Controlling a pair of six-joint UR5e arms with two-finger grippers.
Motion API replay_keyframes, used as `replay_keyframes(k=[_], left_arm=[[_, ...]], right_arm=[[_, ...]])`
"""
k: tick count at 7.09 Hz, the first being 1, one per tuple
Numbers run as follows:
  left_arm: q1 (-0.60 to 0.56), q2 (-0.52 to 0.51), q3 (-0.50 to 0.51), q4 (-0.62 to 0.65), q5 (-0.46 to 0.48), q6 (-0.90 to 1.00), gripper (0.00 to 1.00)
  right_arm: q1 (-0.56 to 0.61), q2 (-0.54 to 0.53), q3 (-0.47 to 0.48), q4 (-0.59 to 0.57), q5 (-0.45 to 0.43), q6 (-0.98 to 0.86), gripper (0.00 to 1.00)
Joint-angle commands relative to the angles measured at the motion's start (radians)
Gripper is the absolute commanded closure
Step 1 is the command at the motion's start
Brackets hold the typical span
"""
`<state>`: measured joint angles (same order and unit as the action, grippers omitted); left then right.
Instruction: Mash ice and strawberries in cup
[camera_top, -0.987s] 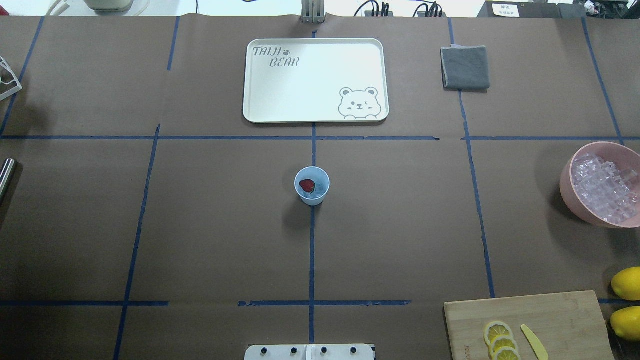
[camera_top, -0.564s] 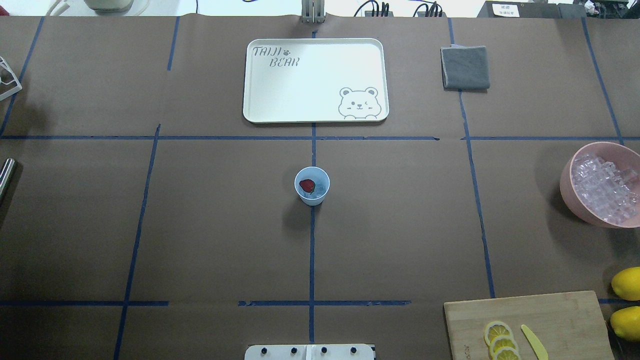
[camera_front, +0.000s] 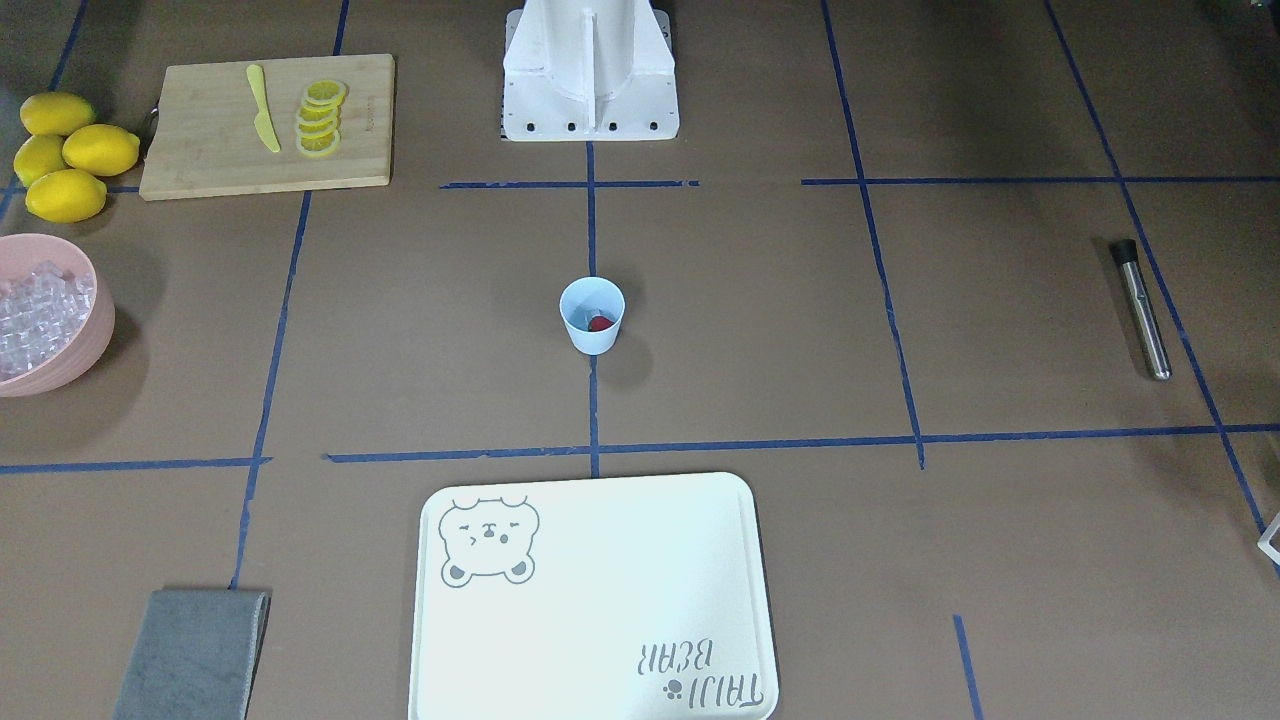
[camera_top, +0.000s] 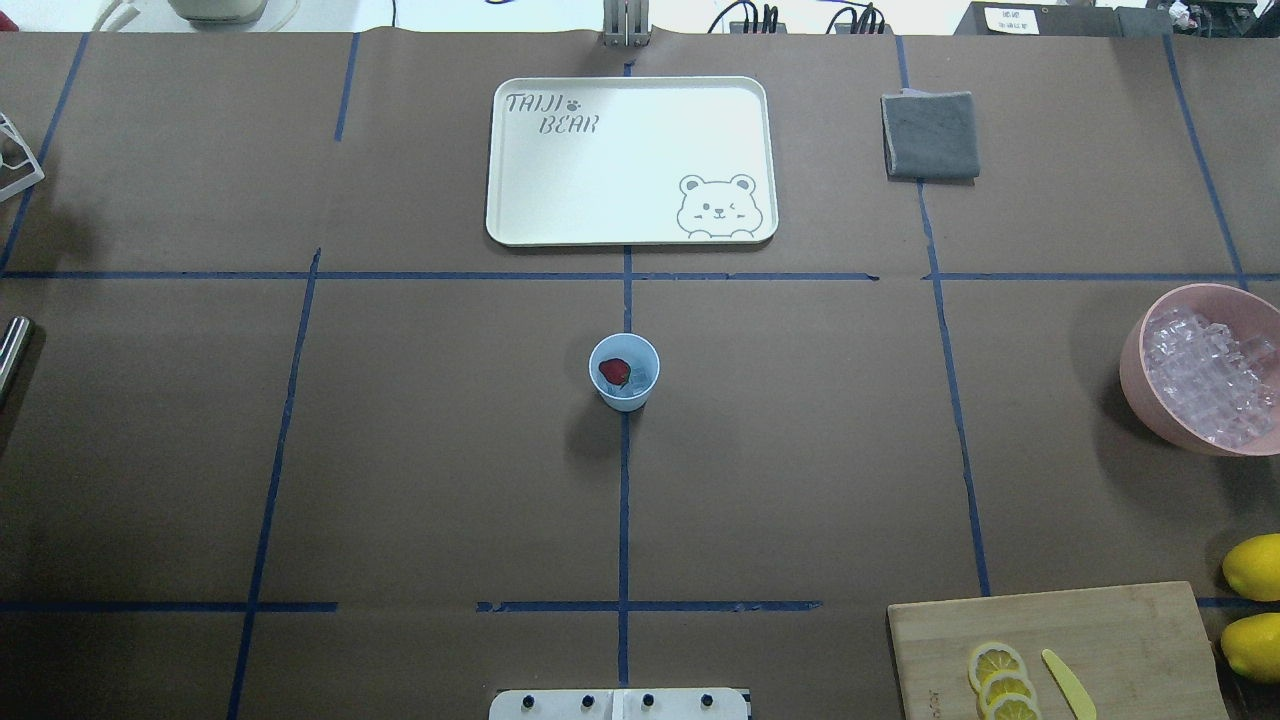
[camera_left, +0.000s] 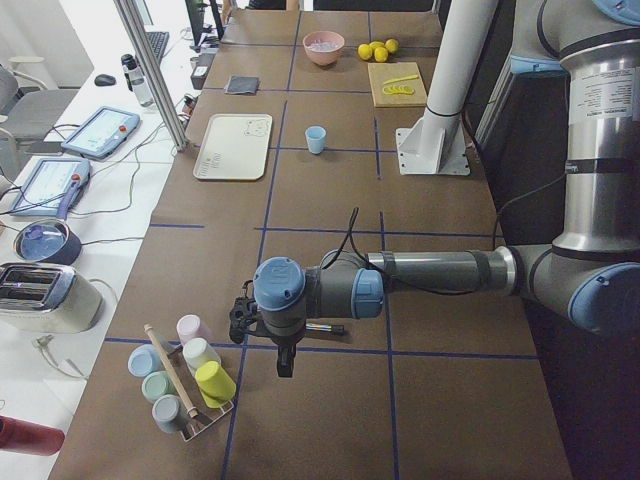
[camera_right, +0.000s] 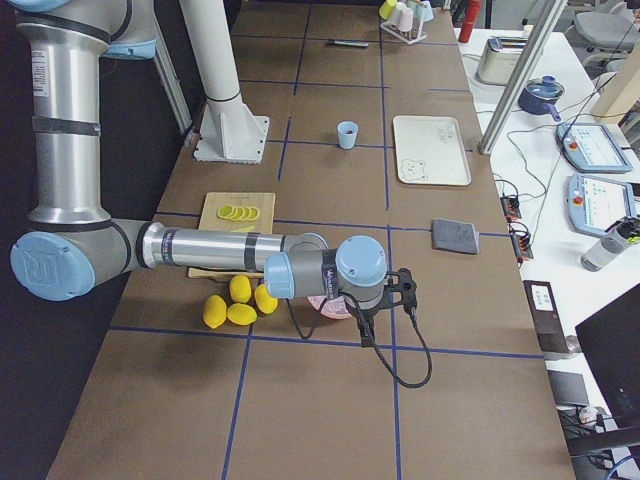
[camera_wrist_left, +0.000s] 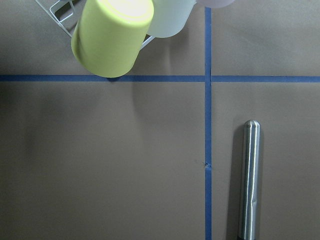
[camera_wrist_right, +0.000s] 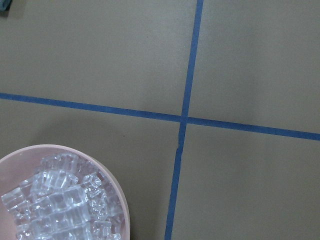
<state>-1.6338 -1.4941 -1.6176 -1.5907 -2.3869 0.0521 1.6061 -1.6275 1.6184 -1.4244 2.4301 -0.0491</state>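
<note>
cup (camera_top: 624, 372) upright, mouth up (strawberry (camera_top: 614, 371) inside), left gripper (camera_left: 240, 319), right gripper (camera_right: 404, 286), opening unclear

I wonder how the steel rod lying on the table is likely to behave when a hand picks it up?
The steel rod is a smooth round cylinder lying on its side, so a nudge would probably roll it. Its polished shine suggests it may slip in a pinch. It looks like metal, so likely stiff and fairly heavy.
</note>
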Motion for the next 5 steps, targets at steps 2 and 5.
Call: replay_keyframes(k=[2, 5], left_arm=[[0.000, -0.002, 0.008, -0.005, 0.000, 0.002, 0.00], [0.000, -0.002, 0.011, -0.006, 0.000, 0.003, 0.00]], right_arm=[[0.000, 0.000, 0.000, 0.001, 0.000, 0.000, 0.01], [0.000, 0.000, 0.000, 0.002, 0.001, 0.000, 0.01]])
